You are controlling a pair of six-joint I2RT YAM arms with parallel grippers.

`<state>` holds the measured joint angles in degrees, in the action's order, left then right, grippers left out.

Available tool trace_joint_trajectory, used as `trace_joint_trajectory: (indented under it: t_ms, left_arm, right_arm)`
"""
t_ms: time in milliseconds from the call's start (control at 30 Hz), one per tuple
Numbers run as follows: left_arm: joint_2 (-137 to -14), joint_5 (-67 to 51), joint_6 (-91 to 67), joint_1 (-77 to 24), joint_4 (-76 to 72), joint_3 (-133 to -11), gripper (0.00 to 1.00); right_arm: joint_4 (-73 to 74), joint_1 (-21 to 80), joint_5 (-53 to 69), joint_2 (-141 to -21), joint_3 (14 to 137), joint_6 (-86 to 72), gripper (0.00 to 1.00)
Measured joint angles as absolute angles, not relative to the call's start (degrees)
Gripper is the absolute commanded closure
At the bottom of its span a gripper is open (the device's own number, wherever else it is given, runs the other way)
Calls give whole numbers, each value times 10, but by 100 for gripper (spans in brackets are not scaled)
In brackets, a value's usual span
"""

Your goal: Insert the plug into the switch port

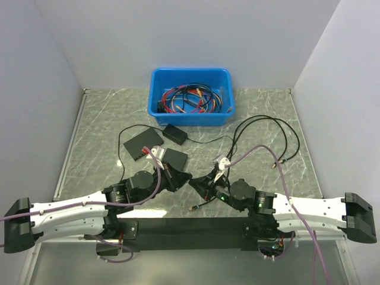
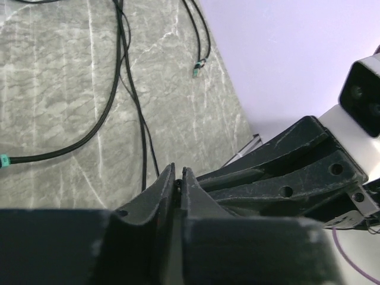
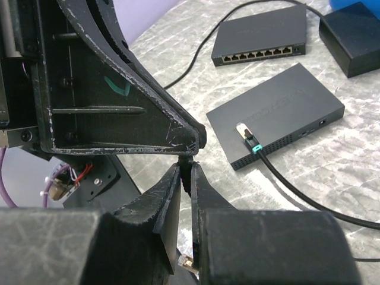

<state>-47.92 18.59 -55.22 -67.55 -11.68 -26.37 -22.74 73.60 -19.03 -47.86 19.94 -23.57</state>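
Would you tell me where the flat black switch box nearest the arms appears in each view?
Top external: flat black switch box, left of centre, just ahead of the arms.
Left wrist: not in it.
Right wrist: right of centre.
Shared landmark: grey marbled table.

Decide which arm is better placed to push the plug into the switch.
Right, probably: the right pincer looks closed on the left one's fingertip, the plugs lying free beneath, but faces the switch. The left pincer is shut, facing away.

Bin [image 1: 190, 120] at upper centre, cables [image 1: 189, 98] in it; adapter [image 1: 176, 134] just below; switch [image 1: 141, 144] and second switch [image 1: 173, 159] lower left of adapter; cable loop [image 1: 264, 117] at right.
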Motion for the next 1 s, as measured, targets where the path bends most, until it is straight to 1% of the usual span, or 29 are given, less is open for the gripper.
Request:
trace_joint_trajectory:
  t_ms: [33, 100, 133, 167, 200, 233, 300, 333, 433, 533, 633, 700, 867, 1000]
  left_arm:
    - [-478, 188, -552, -676, -112, -264, 82]
    - [-475, 200, -550, -679, -96, -266, 77]
    - [-471, 208, -548, -679, -86, -267, 71]
    - [-466, 219, -543, -678, -73, -269, 67]
    - [-460, 229, -541, -678, -61, -269, 63]
    - [-453, 239, -536, -677, -48, -269, 55]
    - [-438, 256, -526, -670, -29, -269, 49]
    - [-430, 260, -520, -664, -21, -269, 44]
    - [-413, 262, -502, -626, -11, -269, 39]
    - [-416, 240, -486, -556, -9, -269, 36]
    - [-447, 195, -468, -463, -15, -269, 36]
    - [-480, 173, -459, -417, -24, -268, 35]
    - [-560, 123, -436, -353, -68, -251, 37]
    - [-629, 72, -418, -297, -121, -244, 39]
  right_arm:
    - [-225, 736, -191, -479, 200, -236, 100]
    - [-208, 736, -196, -480, 206, -235, 100]
    - [-199, 730, -201, -482, 209, -235, 100]
    - [-190, 720, -208, -486, 214, -235, 100]
    - [-184, 708, -212, -490, 217, -236, 100]
    - [-177, 689, -215, -495, 221, -238, 100]
    - [-163, 643, -211, -503, 224, -245, 100]
    - [-157, 619, -207, -509, 226, -250, 100]
    - [-132, 561, -194, -539, 241, -261, 100]
    - [-106, 523, -184, -592, 278, -261, 100]
    - [-82, 510, -175, -668, 339, -255, 100]
    - [-78, 507, -173, -717, 373, -250, 100]
    - [-73, 498, -154, -846, 436, -245, 100]
    - [-68, 496, -129, -899, 440, -246, 100]
